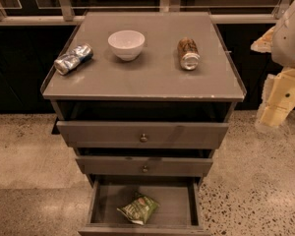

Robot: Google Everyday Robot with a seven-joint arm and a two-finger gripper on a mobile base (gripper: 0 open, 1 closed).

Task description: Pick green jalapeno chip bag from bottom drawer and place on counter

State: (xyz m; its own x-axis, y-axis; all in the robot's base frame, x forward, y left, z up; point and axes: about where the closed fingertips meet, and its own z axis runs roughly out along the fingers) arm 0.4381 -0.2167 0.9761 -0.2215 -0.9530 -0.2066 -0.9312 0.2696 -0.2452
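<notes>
Green jalapeno chip bag lies crumpled on the floor of the bottom drawer, near its front edge and about midway between the side walls, with its pale edge turned toward the front. That drawer is pulled furthest out of the three. Above it the middle drawer and the top drawer stand open by smaller steps, each with a small round knob at the centre of its front.

Further back is the grey worktop, chipped pale along its front edge. Three things sit on it, well apart from one another: a crushed silver-blue can on its side at the left, a white bowl upright in the middle and a brown can on its side at the right.

The claw hangs at the right edge of the view — beside the cabinet's right front corner, over the speckled floor and clear of cabinet, drawers and bag. It is released.
</notes>
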